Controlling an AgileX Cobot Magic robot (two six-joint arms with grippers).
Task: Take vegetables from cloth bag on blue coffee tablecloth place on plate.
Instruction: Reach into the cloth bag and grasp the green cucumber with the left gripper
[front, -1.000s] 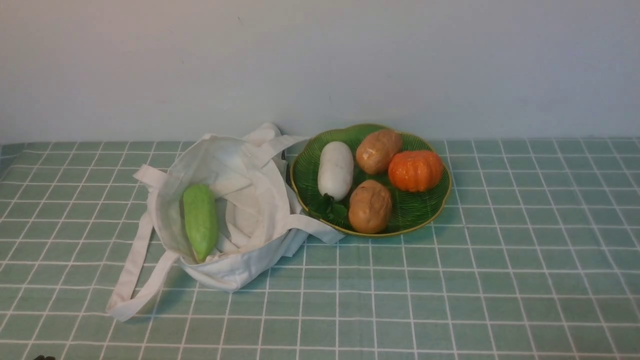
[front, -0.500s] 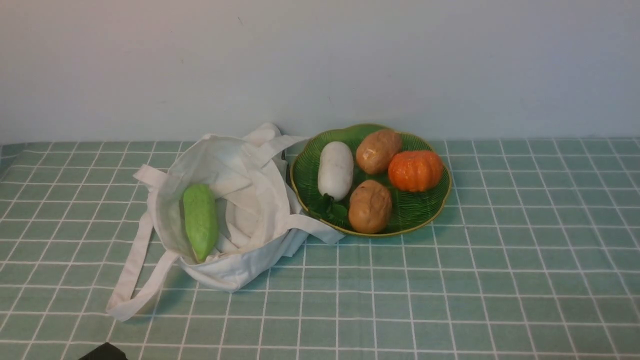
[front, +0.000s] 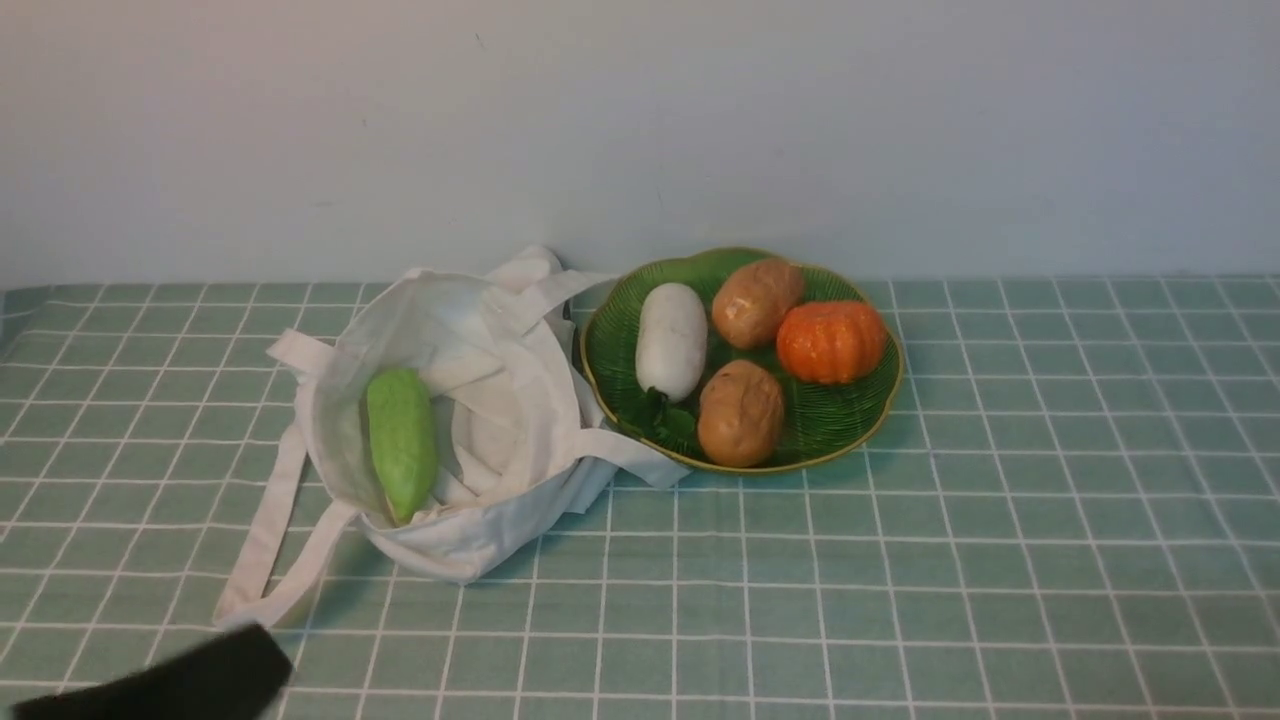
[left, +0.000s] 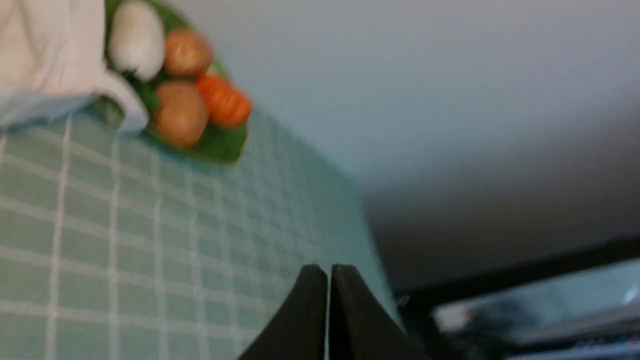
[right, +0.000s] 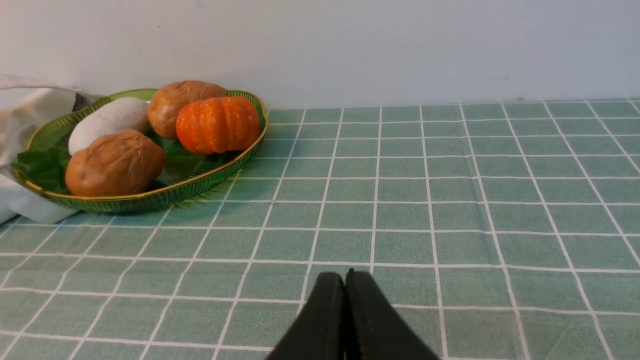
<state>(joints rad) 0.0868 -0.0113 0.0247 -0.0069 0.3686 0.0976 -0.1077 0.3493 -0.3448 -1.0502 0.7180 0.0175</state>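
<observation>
Both the left tool and right tool are pressed together, empty, while the gourd lies in the bag.

The left gripper has slid up into view — toward the cloth bag (barely a sliver before).

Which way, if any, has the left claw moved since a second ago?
Yes. The left claw has advanced from the bottom-left edge of the front view toward the cloth bag's unmoved strap.
</observation>
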